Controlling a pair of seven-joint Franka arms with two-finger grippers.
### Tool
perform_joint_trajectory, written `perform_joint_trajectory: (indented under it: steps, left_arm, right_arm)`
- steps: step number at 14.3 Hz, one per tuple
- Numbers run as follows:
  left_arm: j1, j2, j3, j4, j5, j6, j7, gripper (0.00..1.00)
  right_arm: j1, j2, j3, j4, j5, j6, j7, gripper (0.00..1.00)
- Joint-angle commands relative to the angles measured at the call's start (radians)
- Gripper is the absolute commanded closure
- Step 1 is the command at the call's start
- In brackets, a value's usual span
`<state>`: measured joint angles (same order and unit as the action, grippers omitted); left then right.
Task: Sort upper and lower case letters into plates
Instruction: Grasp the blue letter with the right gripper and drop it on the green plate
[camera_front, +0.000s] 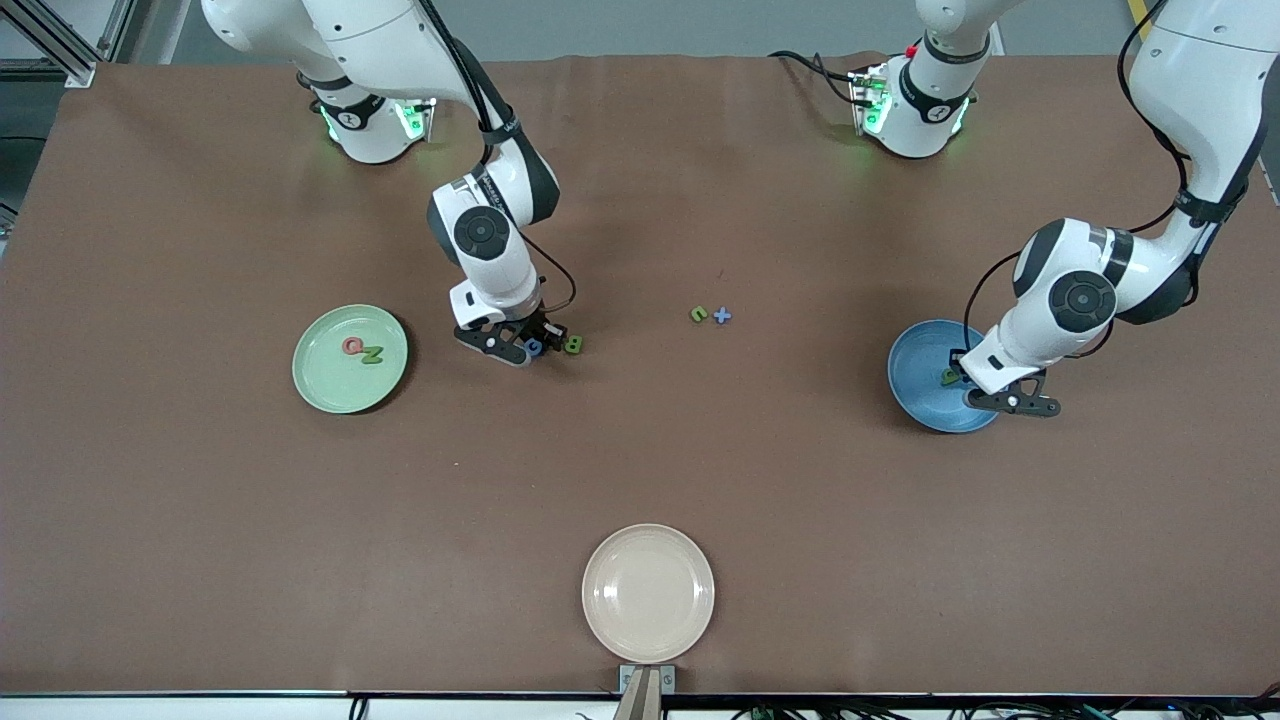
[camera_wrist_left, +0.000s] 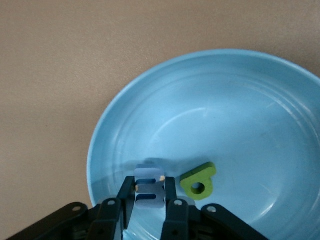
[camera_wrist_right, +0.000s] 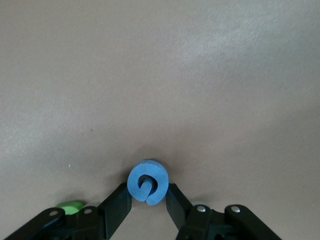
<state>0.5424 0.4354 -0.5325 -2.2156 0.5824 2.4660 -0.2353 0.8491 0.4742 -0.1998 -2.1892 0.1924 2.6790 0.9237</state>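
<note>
The right gripper (camera_front: 535, 345) is sitting low on the brown counter (camera_front: 640, 470), its fingers (camera_wrist_right: 119, 202) closing narrowly on the blue G-shaped letter (camera_wrist_right: 148, 181), which is lying flat with its opening turned toward the gripper body. Just beside it, toward the left arm's end, a green B-shaped letter (camera_front: 573, 345) is resting on the counter. The pale green plate (camera_front: 350, 358), toward the right arm's end, is carrying a pink-red letter (camera_front: 352, 346) and a green N-shaped letter (camera_front: 372, 354), touching each other.

The left gripper (camera_front: 975, 385) is hanging over the blue plate (camera_wrist_left: 260, 100), its fingers (camera_wrist_left: 171, 192) standing narrow on either side of a pale blue letter (camera_wrist_left: 149, 189); whether they are gripping it I cannot tell. A green letter (camera_wrist_left: 198, 181) with a round hole is lying flat in that plate just beside it, its long axis slanting.

Near the counter's middle, a small green letter (camera_front: 698, 314) and a blue cross-shaped piece (camera_front: 722, 316) are lying side by side. A cream plate (camera_front: 648, 592) is sitting nearest the front camera.
</note>
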Motion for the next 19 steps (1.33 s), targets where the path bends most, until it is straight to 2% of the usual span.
perform_joint_trajectory:
  steps: [1,3,5,8,11,13,16,18,19]
  left_arm:
    - [0.007,-0.021,-0.014,0.01,0.022,-0.002,-0.015,0.0]
    - [0.004,-0.044,-0.05,0.013,0.019,-0.018,-0.033,0.0]
    - [0.004,-0.056,-0.111,0.037,0.01,-0.102,-0.093,0.0]
    - [0.005,-0.057,-0.222,0.071,-0.006,-0.186,-0.247,0.0]
    - [-0.013,-0.044,-0.316,0.068,-0.026,-0.188,-0.462,0.0]
    - [-0.051,-0.032,-0.368,0.073,-0.027,-0.188,-0.659,0.0]
    - [-0.146,-0.018,-0.376,0.073,-0.032,-0.177,-0.948,0.0]
    - [-0.206,-0.012,-0.374,0.073,-0.068,-0.173,-1.042,0.0]
    - [-0.225,-0.004,-0.374,0.071,-0.073,-0.15,-1.073,0.0]
  right_arm:
    - [-0.015,-0.037,-0.053,-0.007,-0.001,-0.071,-0.103,0.99]
    - [-0.018,-0.103,-0.136,-0.007,-0.001,-0.196,-0.242,0.99]
    - [-0.041,-0.167,-0.212,-0.009,-0.001,-0.302,-0.397,0.99]
    - [-0.12,-0.213,-0.302,-0.024,-0.001,-0.369,-0.671,0.99]
    - [-0.238,-0.204,-0.308,-0.035,-0.001,-0.361,-0.845,0.99]
    - [-0.275,-0.195,-0.308,-0.047,-0.001,-0.347,-0.894,0.98]
    - [-0.307,-0.163,-0.306,-0.05,-0.001,-0.311,-0.93,0.97]
    - [-0.312,-0.144,-0.305,-0.049,0.002,-0.297,-0.933,0.8]
    - [-0.312,-0.143,-0.305,-0.049,0.002,-0.295,-0.933,0.37]
